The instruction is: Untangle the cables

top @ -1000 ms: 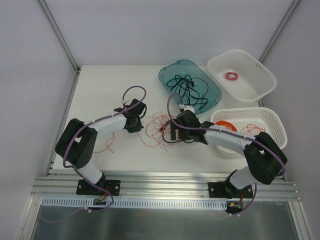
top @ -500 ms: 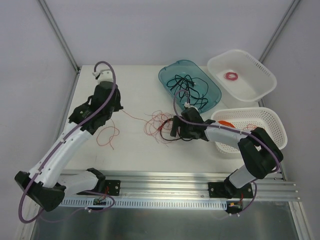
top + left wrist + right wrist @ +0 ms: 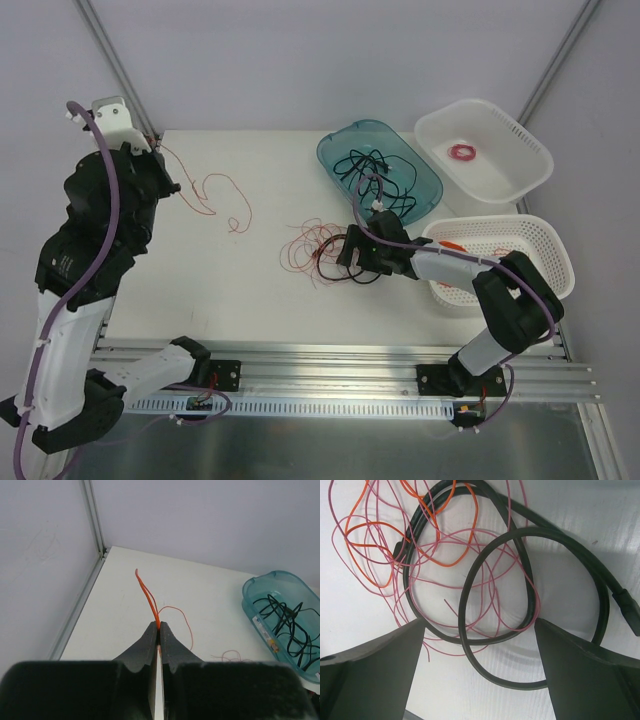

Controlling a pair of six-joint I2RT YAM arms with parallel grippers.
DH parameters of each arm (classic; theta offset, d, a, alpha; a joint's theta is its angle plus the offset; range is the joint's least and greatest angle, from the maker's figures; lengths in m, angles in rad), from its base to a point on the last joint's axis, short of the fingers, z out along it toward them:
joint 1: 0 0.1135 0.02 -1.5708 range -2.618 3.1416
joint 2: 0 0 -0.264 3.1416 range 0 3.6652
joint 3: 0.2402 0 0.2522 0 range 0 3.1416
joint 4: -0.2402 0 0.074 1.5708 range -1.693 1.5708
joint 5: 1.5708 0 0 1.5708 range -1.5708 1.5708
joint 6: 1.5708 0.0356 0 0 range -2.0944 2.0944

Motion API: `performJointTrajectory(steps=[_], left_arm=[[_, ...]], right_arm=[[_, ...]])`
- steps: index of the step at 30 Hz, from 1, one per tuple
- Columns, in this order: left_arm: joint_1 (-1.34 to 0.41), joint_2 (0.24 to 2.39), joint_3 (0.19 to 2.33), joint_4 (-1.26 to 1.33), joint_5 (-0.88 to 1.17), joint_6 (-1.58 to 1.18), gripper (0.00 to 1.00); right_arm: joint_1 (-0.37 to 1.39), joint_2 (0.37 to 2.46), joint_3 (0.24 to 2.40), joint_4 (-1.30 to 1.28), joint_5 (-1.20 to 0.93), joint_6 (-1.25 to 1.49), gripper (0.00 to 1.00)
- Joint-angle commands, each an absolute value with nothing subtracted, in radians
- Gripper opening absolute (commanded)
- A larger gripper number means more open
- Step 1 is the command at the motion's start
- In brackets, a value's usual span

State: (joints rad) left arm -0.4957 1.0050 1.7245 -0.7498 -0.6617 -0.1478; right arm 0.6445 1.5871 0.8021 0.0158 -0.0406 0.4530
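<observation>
The cables lie as a loose tangle of thin pink-red wires, an orange wire and a black cord with a plug, mid-table. My right gripper hovers low over the tangle's right side. It is open, and loops of the cord and pink wire lie between its fingers without being held. My left gripper is raised high at the far left. It is shut on one thin orange-red wire, which trails down onto the table, apart from the tangle.
A teal tray at the back holds black cables. A white basket at the back right holds a small pink ring coil. Another white basket on the right holds an orange coil. Enclosure walls stand close on the left.
My left arm rose and swung back to the far left, drawing one red wire out of the tangle. The right gripper stayed open over the tangle.
</observation>
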Motion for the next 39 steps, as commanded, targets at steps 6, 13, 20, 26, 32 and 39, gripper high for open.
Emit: performJointTrajectory(steps=[6,13,20,26,32,39], left_arm=[[-0.491,1.074,1.608,-0.787,-0.587,-0.181,0.00],[-0.393,1.094,1.376,-0.730,-0.502,-0.279,0.00],[-0.252,1.127,1.109,-0.611,-0.396,-0.380,0.00],[-0.186,1.189,0.930,-0.502,-0.396,-0.442,0.03],[-0.144,1.281,0.861,-0.472,-0.382,-0.529,0.15],[-0.129,1.353,0.839,-0.454,-0.368,-0.604,0.45]], right_arm=[[0.653,1.566,0.758,-0.092,-0.045,0.428,0.97],[0.718,1.490,0.799,-0.153,0.035,0.353,0.97],[0.753,1.447,0.807,-0.161,0.041,0.327,0.97],[0.755,1.448,0.796,-0.143,0.025,0.321,0.97],[0.758,1.450,0.793,-0.132,0.023,0.316,0.97],[0.756,1.447,0.785,-0.120,0.012,0.311,0.97]])
